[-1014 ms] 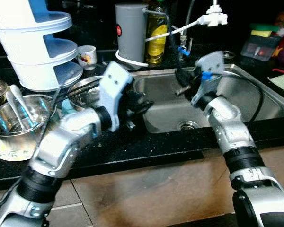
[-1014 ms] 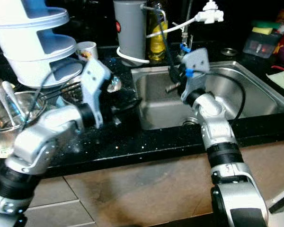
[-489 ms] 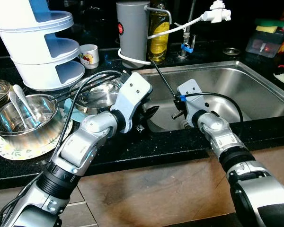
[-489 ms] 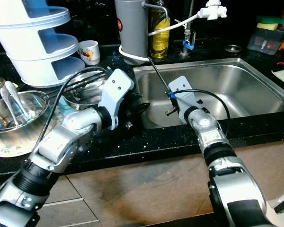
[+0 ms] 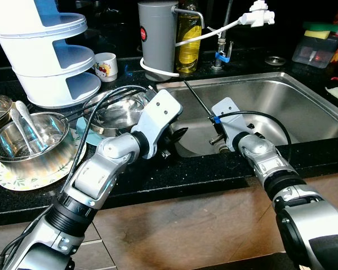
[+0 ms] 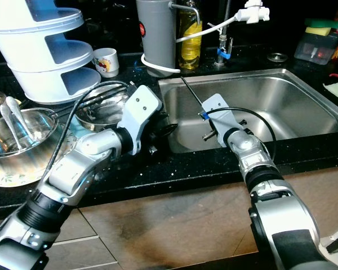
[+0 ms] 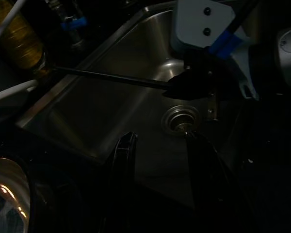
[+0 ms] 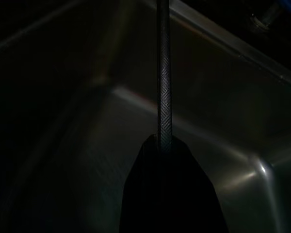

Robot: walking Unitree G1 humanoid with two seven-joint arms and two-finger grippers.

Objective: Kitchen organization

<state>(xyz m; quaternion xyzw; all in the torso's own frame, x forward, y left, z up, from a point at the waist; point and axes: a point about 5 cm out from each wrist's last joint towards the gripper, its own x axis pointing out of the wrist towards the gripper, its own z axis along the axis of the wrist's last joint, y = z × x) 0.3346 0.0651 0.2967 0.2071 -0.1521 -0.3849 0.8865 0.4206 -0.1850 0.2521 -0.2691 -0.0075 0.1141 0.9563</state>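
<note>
Right gripper [image 6: 205, 120] lowered from faucet height to low over the sink [image 6: 304, 93] near its front-left corner, fingers clamped on thin dark rod [image 5: 198, 102] angled toward the back-left corner; left gripper [image 7: 157, 145] empty, parted; placement apparently pending.

no readable text, label or number anywhere

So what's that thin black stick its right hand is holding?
Look at the stainless steel sink. Over its left part, the right hand pinches a thin black rod slanting up toward the tall grey canister. It is straight, unlike the curving cables nearby.
</note>
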